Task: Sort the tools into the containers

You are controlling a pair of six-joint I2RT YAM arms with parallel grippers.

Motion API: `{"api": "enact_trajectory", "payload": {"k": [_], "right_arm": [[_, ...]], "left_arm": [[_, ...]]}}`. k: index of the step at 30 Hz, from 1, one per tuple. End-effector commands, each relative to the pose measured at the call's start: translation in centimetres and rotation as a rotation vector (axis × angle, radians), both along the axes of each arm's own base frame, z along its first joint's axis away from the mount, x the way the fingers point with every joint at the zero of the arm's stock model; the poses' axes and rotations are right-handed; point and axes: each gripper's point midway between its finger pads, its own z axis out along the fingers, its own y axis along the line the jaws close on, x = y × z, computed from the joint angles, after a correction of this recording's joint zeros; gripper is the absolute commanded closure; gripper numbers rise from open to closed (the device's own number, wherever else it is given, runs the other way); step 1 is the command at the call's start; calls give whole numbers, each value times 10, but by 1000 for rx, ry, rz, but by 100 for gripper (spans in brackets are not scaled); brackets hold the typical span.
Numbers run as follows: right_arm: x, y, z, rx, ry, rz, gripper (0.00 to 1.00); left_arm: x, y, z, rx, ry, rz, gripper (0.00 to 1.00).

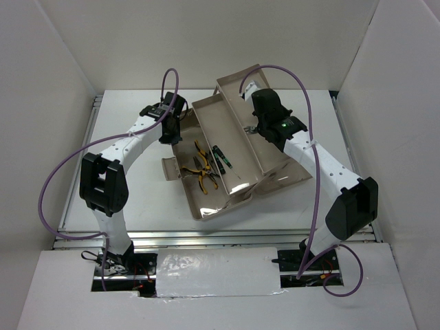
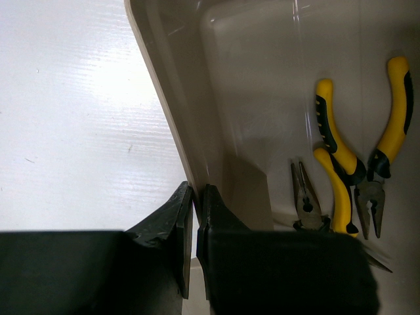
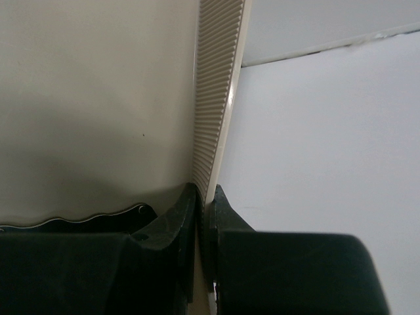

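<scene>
The beige toolbox [image 1: 227, 130] stands open mid-table with its trays folded out. Three yellow-and-black pliers [image 1: 203, 167] lie in its deep tub, and dark screwdrivers with green marks [image 1: 221, 159] lie in the fold-out tray next to it. The pliers also show in the left wrist view [image 2: 341, 172]. My left gripper [image 1: 172, 132] is shut on the tub's left wall [image 2: 172, 115], which is pinched between the fingers. My right gripper [image 1: 254, 128] is shut on the ribbed rim [image 3: 213, 98] of a fold-out tray. A grey metal piece shows in the upper tray.
Bare table lies at the toolbox's near side. White enclosure walls stand at left, right and back. Purple cables arc over both arms. Bare white table [image 2: 72, 118] lies left of the tub.
</scene>
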Motion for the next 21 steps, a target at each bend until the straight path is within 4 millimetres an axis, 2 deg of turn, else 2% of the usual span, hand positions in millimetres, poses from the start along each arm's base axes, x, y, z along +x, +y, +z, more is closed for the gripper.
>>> {"api": "enact_trajectory", "payload": {"k": [1,4,10,12,13,15,18,19,21], "right_arm": [[-3,34,-1,-53,-7,80,100],[-9,47,-20,-44,49,97,100],[-13,63,-42,-7,117,106,100],[-13,69,-38,31,114,100,100],[-13,71,-44,24,140,100,100],[-12,75,-44,36,146,94,100],[-11,79,-45,50,157,88,100],[-11,81,-44,59,160,90,100],[-10,85,-41,75,161,84,100]], "left_arm": [[22,-61,83,-203,-233,-143,100],[21,-64,84,-221,-231,-143,100],[23,-65,82,-280,-217,-123,100],[22,-65,80,-294,-211,-112,100],[24,-62,78,-300,-208,-101,100],[23,-62,74,-330,-192,-84,100],[22,-57,64,-392,-155,-56,100],[24,-50,61,-414,-149,-35,100],[24,-50,58,-489,-137,-18,97]]}}
